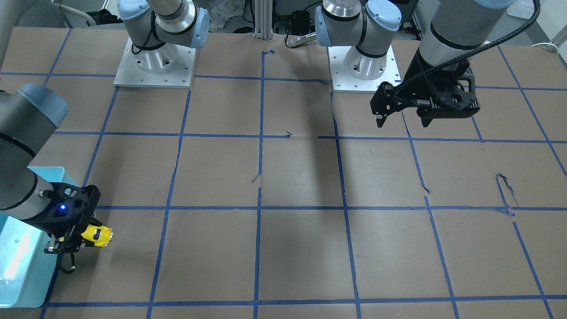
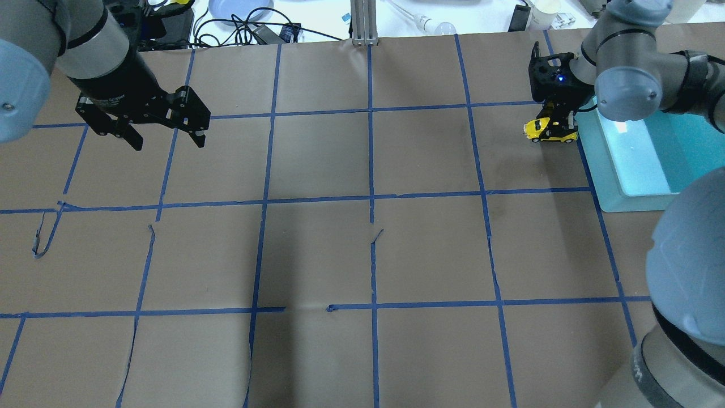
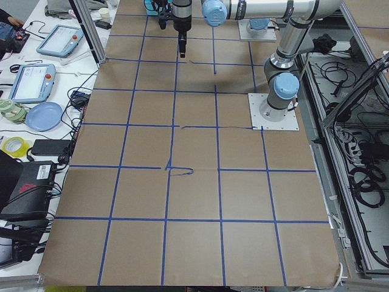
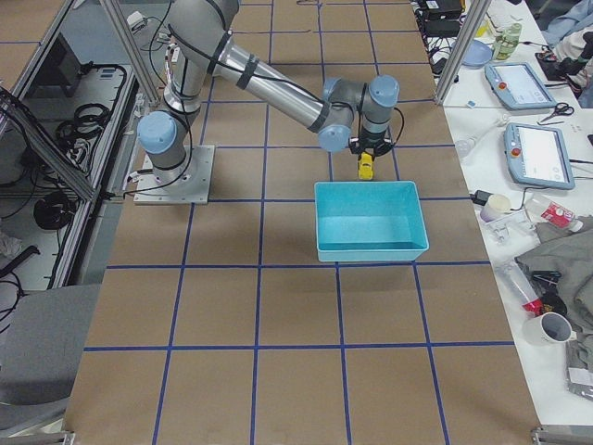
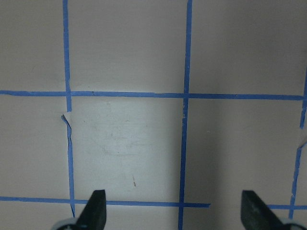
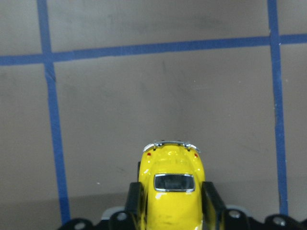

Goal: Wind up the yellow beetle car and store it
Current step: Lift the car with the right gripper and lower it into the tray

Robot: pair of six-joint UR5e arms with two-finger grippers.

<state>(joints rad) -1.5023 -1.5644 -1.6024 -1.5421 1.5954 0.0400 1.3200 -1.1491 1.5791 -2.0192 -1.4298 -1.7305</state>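
Note:
The yellow beetle car [image 1: 99, 235] is held in my right gripper [image 1: 84, 239], whose fingers are shut on its sides. It hangs low over the brown paper, just beside the teal bin [image 1: 22, 283]. In the overhead view the car [image 2: 548, 130] is left of the bin's wall [image 2: 593, 164]. The right wrist view shows the car's roof and silver bumper [image 6: 171, 189] between the two dark fingers. The car also shows in the exterior right view [image 4: 366, 165], behind the bin [image 4: 371, 252]. My left gripper [image 2: 167, 139] is open and empty, hanging above the table far from the car [image 5: 175, 211].
The table is brown paper with a grid of blue tape, torn in places [image 2: 48, 232]. The two arm bases [image 1: 155, 62] stand at the robot's edge. Cables and clutter lie beyond the far edge [image 2: 243, 22].

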